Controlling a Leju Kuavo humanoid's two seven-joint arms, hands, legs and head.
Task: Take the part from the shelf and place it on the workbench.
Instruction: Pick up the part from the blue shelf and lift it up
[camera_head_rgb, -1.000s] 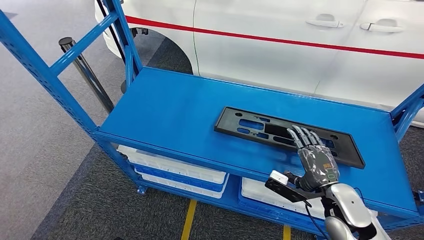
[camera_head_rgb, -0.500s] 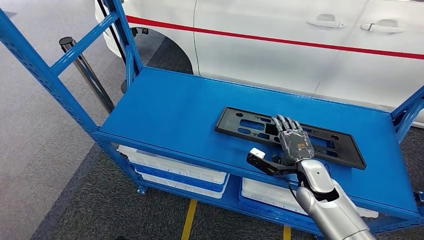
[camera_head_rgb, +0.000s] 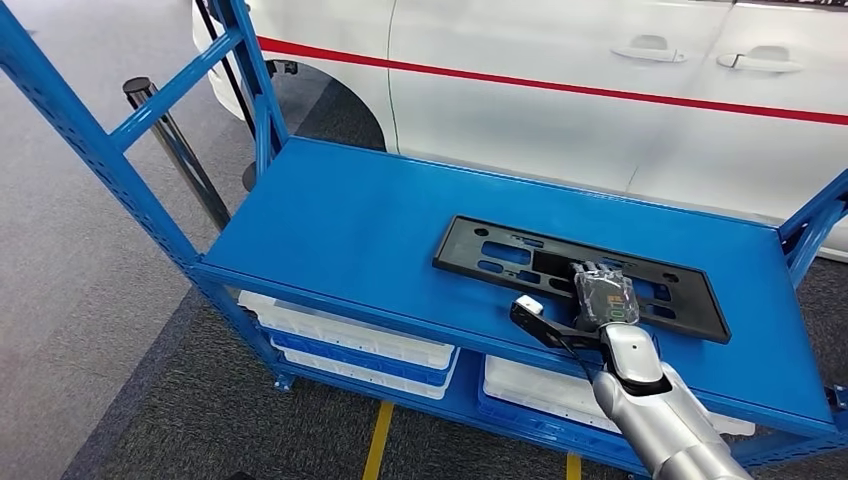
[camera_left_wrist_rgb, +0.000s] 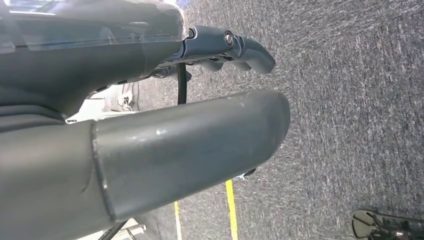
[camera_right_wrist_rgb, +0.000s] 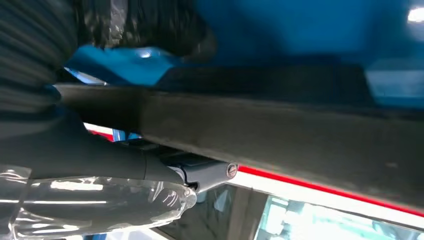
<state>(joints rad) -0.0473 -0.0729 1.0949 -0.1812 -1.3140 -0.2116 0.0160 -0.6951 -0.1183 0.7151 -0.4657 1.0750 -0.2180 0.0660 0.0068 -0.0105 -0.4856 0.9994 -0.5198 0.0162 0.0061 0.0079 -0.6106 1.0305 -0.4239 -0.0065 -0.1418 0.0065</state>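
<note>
Fingers (camera_head_rgb: 592, 272) of the right hand (camera_head_rgb: 603, 296) curl down, grasping the black part (camera_head_rgb: 500, 250) (lying flat on the shelf (camera_head_rgb: 350, 220)).

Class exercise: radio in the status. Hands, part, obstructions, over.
Right robot hand curled over the part's near edge; grip unconfirmed. Part flat on the shelf. Left robot hand hangs over the floor, holding nothing. No obstructions on the shelf.

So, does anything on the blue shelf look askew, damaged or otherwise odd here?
Nothing stands out. The black part lies flat on the shelf, slightly angled to its front edge, intact as far as visible, with the right robot hand on its near edge.
</note>
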